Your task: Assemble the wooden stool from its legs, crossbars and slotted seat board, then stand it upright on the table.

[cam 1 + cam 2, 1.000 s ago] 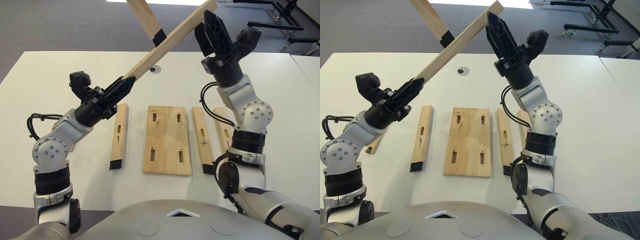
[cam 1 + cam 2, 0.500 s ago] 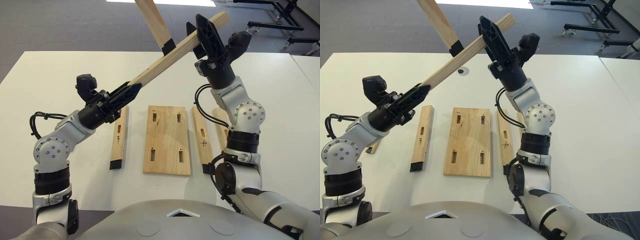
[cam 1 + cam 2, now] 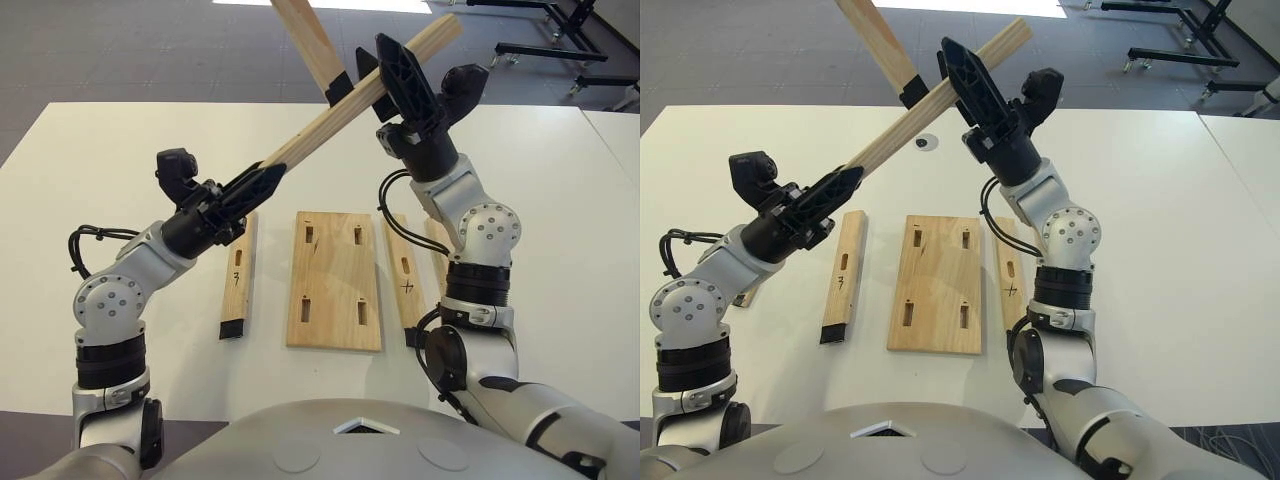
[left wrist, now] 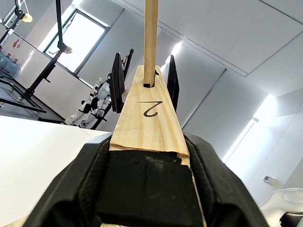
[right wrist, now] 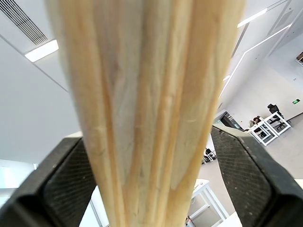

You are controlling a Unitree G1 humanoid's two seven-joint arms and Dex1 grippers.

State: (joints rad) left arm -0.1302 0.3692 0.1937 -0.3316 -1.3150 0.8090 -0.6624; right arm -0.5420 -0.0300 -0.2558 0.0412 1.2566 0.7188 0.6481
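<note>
Left gripper [image 3: 250, 187]: fingers clamped on the raised leg [image 3: 330, 113], lower end.
Right gripper [image 3: 393, 75]: fingers gripping the leg's upper end.
Crossbar [image 3: 308, 38]: seated in the leg's slot.
Seat board [image 3: 335, 285]: flat on counter [image 3: 120, 140].

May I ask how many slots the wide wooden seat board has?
4 slots in the wide wooden seat board: far left, far right, near left, near right; none seems hidden.

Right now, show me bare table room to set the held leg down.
Free: the far strip of table beyond the seat board, and the right side past the two right-hand legs. Crowded: the middle row around the board.
</note>
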